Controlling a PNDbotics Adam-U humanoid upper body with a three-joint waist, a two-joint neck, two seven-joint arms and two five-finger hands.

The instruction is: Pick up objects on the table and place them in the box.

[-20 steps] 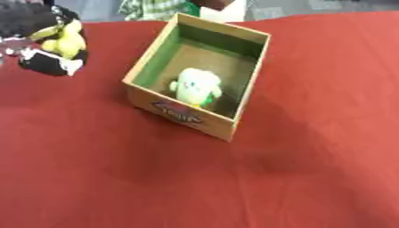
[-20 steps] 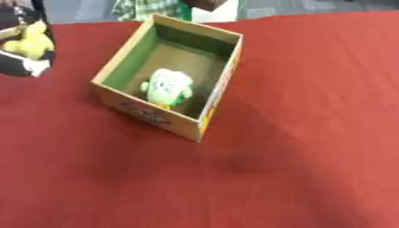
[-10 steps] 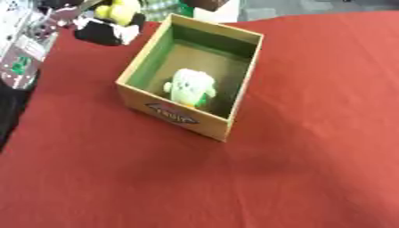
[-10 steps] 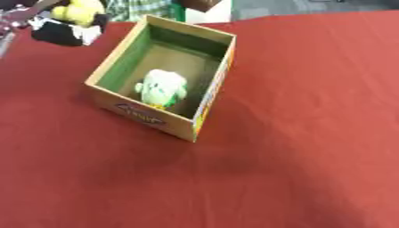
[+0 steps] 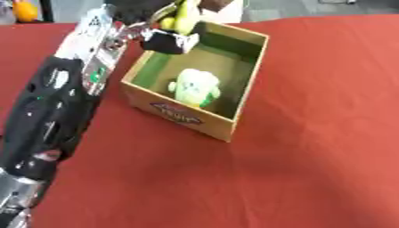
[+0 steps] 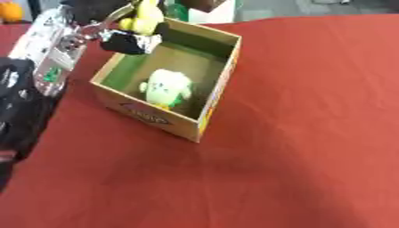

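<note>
A cardboard box (image 5: 238, 67) with a green inside stands on the red table. A pale green plush toy (image 5: 195, 87) lies in it. My left hand (image 5: 168, 39) is above the box's far left corner, fingers curled round a yellow object (image 5: 181, 16). My left arm (image 5: 59, 100) stretches up the left side. My right hand shows in neither view.
The red tablecloth (image 5: 311, 147) spreads right of and in front of the box. An orange thing (image 5: 25, 10) sits beyond the table's far left corner. Something white and green (image 6: 195, 11) stands behind the box.
My left hand has carried the yellow object rightward, from left of the box to above its far left corner. The arm now fills the left side. The plush has stayed put.
</note>
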